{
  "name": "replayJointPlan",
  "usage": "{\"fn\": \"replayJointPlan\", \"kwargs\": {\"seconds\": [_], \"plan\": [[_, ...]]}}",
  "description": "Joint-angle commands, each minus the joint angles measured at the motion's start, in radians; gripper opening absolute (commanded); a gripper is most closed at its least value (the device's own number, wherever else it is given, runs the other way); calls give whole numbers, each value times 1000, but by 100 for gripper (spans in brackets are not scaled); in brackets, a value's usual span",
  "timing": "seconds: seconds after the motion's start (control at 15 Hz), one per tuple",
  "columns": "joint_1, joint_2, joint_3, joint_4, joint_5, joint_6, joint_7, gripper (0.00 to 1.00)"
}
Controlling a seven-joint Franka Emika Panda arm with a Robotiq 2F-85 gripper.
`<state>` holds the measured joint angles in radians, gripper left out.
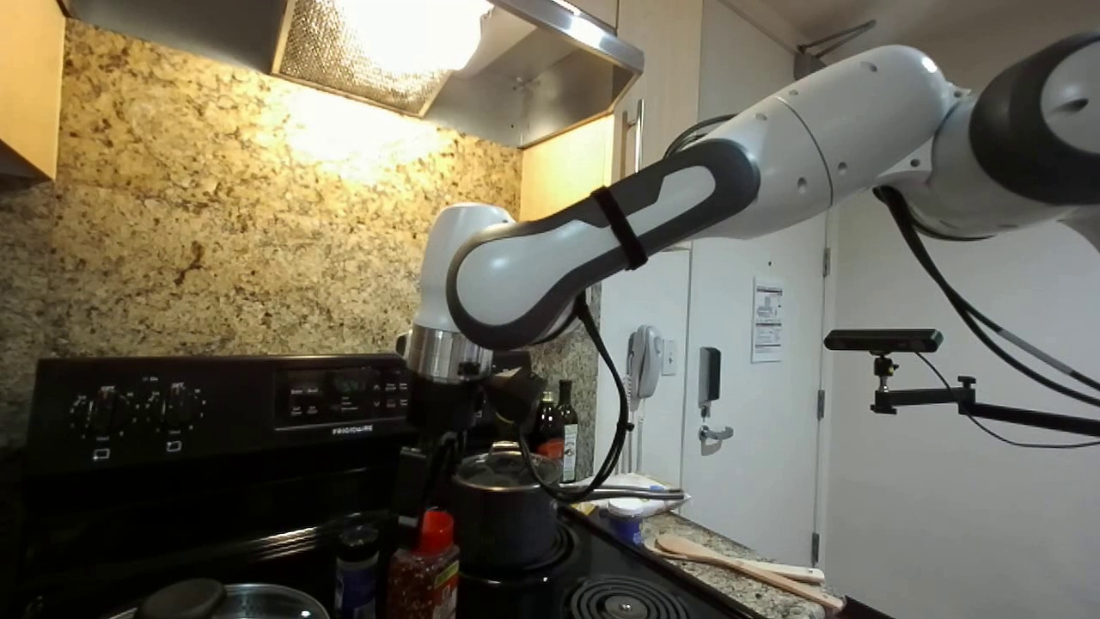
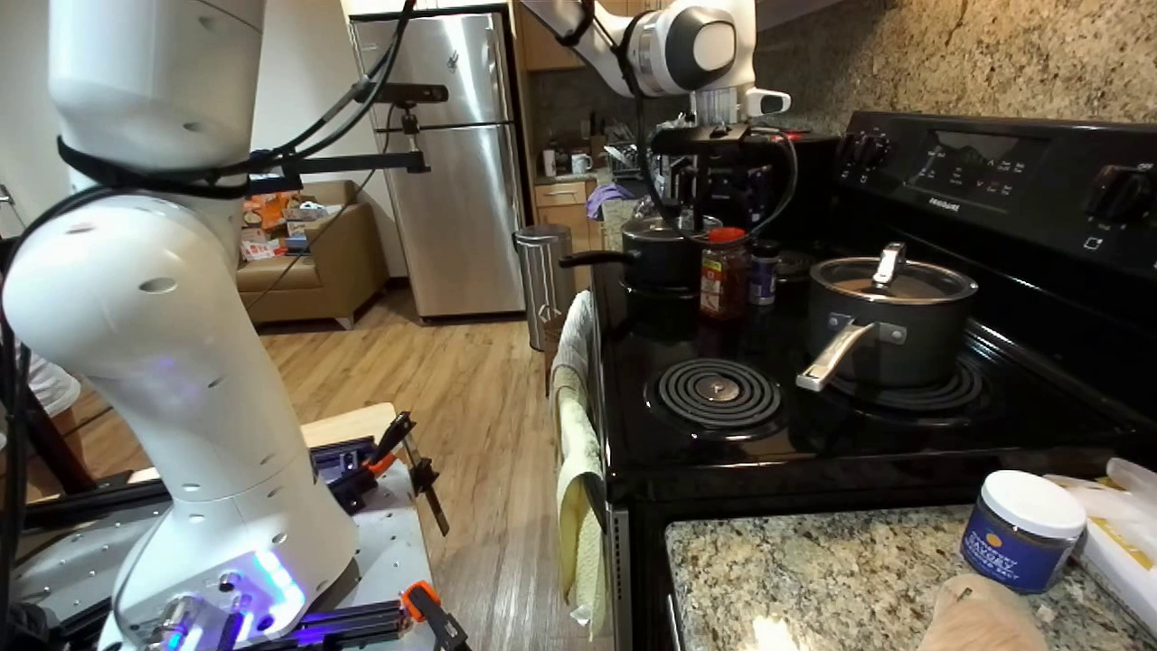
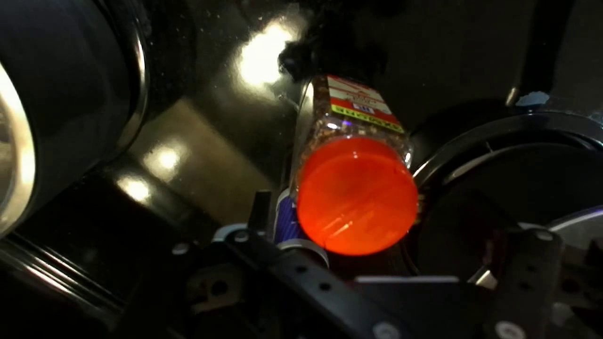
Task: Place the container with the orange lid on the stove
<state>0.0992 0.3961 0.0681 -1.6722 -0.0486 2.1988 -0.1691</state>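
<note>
Tight quarters at the orange-lidded spice jar (image 3: 355,174)!
Gripper (image 3: 381,242) spread; closing could topple the blue-labelled bottle (image 2: 764,276) crowding alongside.

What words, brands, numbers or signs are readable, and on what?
"FRIGIDAIRE": black stove, back panel.
Perhaps "OFF": above round black knob.
"SAVORY": round blue-labelled jar.
"SALT": same jar.
Too small or blurred: other stove and jar lettering; labels on clear orange-lidded container, slim blue bottle, dark glass bottle; white paper notice.

We see an orange-lidded jar (image 2: 724,276) standing upright on the Frigidaire range (image 2: 812,441), just beside a blue-labelled bottle (image 2: 764,277).
</note>
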Motion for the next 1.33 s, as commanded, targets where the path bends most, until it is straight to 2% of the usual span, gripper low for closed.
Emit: {"fn": "replayJointPlan", "kwargs": {"seconds": [0.0, 0.13, 0.53, 1.0, 1.13, 1.27], "plan": [[-1, -102, 17, -55, -3, -39, 0, 100], [-2, -174, 21, -116, -2, -33, -4, 100], [-24, -442, 5, -452, 24, 43, 5, 100], [-38, -801, -53, -866, 84, 110, 56, 100], [-43, -916, -71, -964, 92, 97, 55, 100], [-45, -1033, -93, -1038, 91, 38, 41, 100]]}}
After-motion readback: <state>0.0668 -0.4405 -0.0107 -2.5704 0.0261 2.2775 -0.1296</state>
